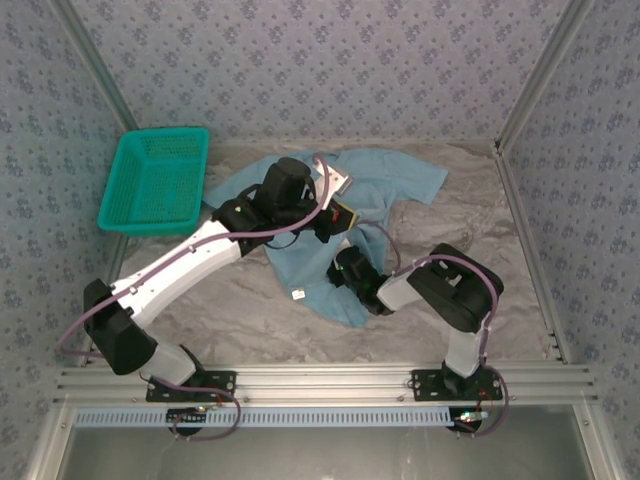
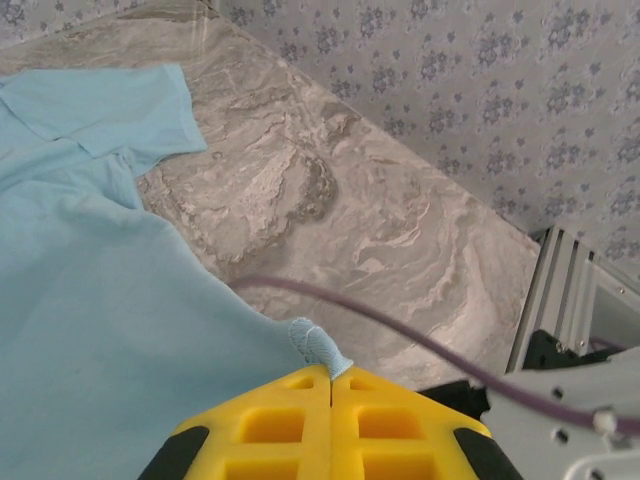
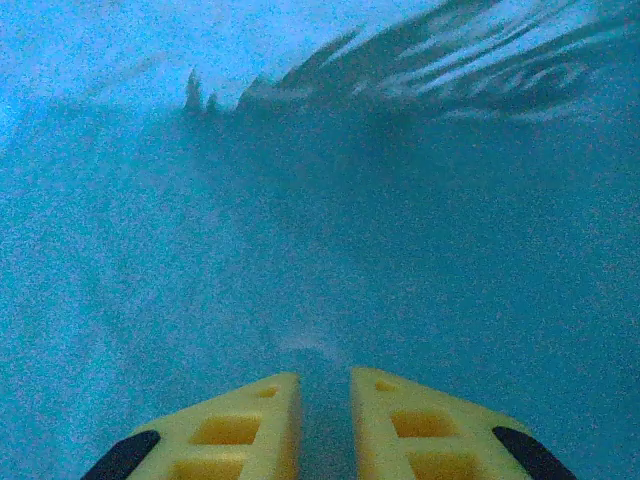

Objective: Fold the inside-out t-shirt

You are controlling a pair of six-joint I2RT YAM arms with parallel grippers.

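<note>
The inside-out t-shirt (image 1: pixel 395 180) is light sky blue and lies crumpled across the back middle of the table, with a small white tag (image 1: pixel 298 294) at its near edge. My left gripper (image 1: pixel 342 215) hovers over the shirt's middle. In the left wrist view this gripper (image 2: pixel 331 375) is shut on a small pinch of the shirt's edge, and the cloth (image 2: pixel 90 300) hangs away to the left. My right gripper (image 1: pixel 345 265) is pushed into the shirt from the near side. In the right wrist view, blue cloth (image 3: pixel 300 200) surrounds it and a ridge of fabric sits between its close-set jaws (image 3: pixel 325 385).
A teal mesh basket (image 1: pixel 157 180) stands at the back left, partly off the marbled table (image 1: pixel 470 240). Aluminium frame posts (image 1: pixel 525 250) run along the right side. A purple cable (image 2: pixel 420 340) crosses the left wrist view.
</note>
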